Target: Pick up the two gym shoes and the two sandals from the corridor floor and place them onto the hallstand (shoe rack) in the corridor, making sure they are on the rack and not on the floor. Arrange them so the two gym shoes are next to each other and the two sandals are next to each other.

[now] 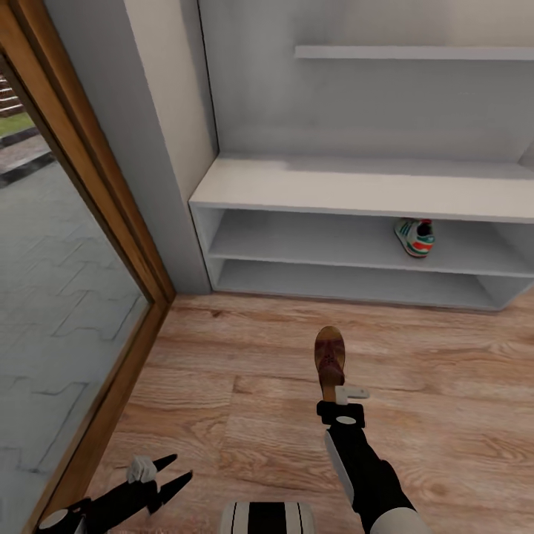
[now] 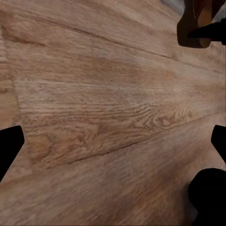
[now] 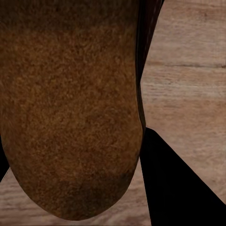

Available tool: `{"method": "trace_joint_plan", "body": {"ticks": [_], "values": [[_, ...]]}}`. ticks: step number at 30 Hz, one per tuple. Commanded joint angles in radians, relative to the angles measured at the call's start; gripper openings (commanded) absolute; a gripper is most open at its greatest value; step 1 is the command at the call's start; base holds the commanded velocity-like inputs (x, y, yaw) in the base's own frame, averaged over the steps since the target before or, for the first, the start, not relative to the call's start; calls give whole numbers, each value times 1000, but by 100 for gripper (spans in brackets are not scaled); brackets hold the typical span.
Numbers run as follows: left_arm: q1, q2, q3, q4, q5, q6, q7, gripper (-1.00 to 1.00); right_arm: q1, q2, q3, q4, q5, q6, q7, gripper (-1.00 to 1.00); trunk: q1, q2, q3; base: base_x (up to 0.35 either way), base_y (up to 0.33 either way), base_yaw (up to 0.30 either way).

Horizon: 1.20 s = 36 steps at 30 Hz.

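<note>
The left gripper (image 1: 172, 475) hangs low over the floor (image 1: 222, 386), its fingers spread wide and holding nothing; in its wrist view bare planks lie between the dark fingertips, with the brown sandal showing off at one corner. Over to the right, the right gripper (image 1: 331, 393) has a sandal (image 1: 329, 360) by its heel, fingers closed on it, the toe pointing away toward the rack (image 1: 311, 185). From the right wrist the brown sole (image 3: 70, 108) blocks most of the sight, so I can't tell just how the fingers bite, nor whether the sandal is clear of the floor. Beyond the fingers and a little right, one gym shoe (image 1: 414, 237) sits on the rack's upper open shelf. So I'd judge one shoe is stowed and one sandal is in hand; the other gym shoe and second sandal are yet to be dealt with. The rack's right end is cut off.
</note>
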Motion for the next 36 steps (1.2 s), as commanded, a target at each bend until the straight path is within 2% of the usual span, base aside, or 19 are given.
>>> {"method": "trace_joint_plan", "body": {"ticks": [1, 6, 14, 22, 24, 26, 27, 28, 29, 30, 31, 33, 36], "values": [[-2, -4, 4, -5, -6, -5, -8, 100, 0, 0, 2, -2, 4, 8, -5, -100, 0, 0, -2, 0, 0, 188], [5, -17, 3, -33, -5, 6, -30, 100, 0, 0, 2, -5, 3, 8, -6, -100, 0, 0, -7, 0, 0, 188], [7, -19, 7, -34, -5, 10, -67, 100, 0, 0, 2, -11, 3, 8, -5, -100, 0, 0, -16, 0, 0, 188], [8, -19, 7, -34, -5, 7, -73, 100, 0, 0, 2, -75, -7, 8, -4, -100, 0, 0, -21, 0, 0, 105], [7, -20, 6, -34, -5, 6, -73, 100, 0, 0, 2, -92, -35, 10, -5, -100, 0, 0, -21, 0, 0, 17], [7, -20, 6, -33, -5, 5, -73, 100, -13, 0, 3, -117, -115, 47, -6, -100, 0, 0, -21, 0, 0, 8], [7, -21, 6, -33, -5, 5, -73, 100, -32, 0, 3, -129, -163, 94, -7, -100, 0, 0, -21, 0, 0, 4], [7, -21, 6, -33, -5, 5, -73, 100, -43, 0, 3, -133, -188, 124, -8, -100, 0, 0, -21, 0, 0, 3], [7, -21, 6, -33, -5, 5, -73, 100, -69, 0, 2, -140, -236, 188, -9, -100, 0, 0, -21, 0, 0, 2], [7, -21, 6, -33, -5, 5, -73, 100, -82, 0, 2, -142, -258, 220, -10, -100, 0, 0, -21, 0, 0, 2], [7, -21, 5, -33, -5, 4, -72, 100, -110, 0, 2, -144, -299, 281, -11, -100, 0, 0, -21, 0, 0, 1], [7, -21, 5, -33, -6, 4, -72, 100, -149, 0, 2, -147, -346, 349, -20, -100, 0, 0, -21, 0, 0, 0], [7, -21, 5, -33, -6, 4, -72, 100, -196, 0, 2, -147, -384, 392, -53, -100, 0, 0, -21, 0, 0, 0]]}}
